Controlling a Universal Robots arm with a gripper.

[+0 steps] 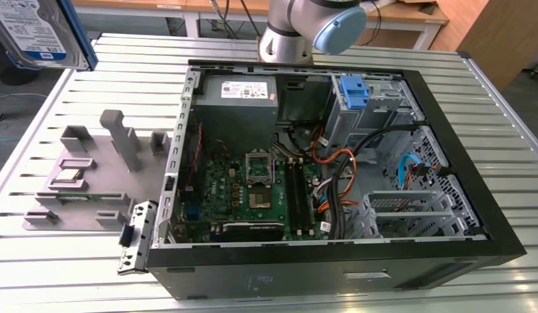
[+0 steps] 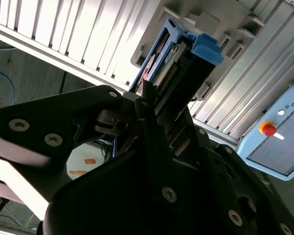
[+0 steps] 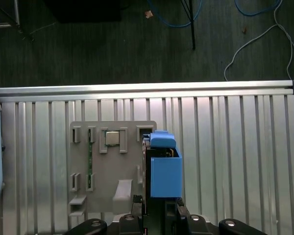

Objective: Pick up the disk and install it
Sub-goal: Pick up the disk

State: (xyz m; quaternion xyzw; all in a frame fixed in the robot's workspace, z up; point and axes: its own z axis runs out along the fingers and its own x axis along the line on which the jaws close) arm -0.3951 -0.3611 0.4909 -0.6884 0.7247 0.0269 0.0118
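A metal worktop (image 1: 77,85) holds an open computer case (image 1: 338,169) in the exterior view. The disk (image 1: 38,32) hangs high at the exterior view's left, partly cut off. In the second wrist view the tool (image 2: 152,105) pinches it (blue end outward). In the first wrist view it hides part of a grey tray (image 3: 112,171).

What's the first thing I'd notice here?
The big open computer lies on the table, in the middle of the exterior view. Then there is the disk in its blue frame, up at that view's top left corner, pinched in the gripper. A grey holder sits on the table at the exterior view's left of the computer.
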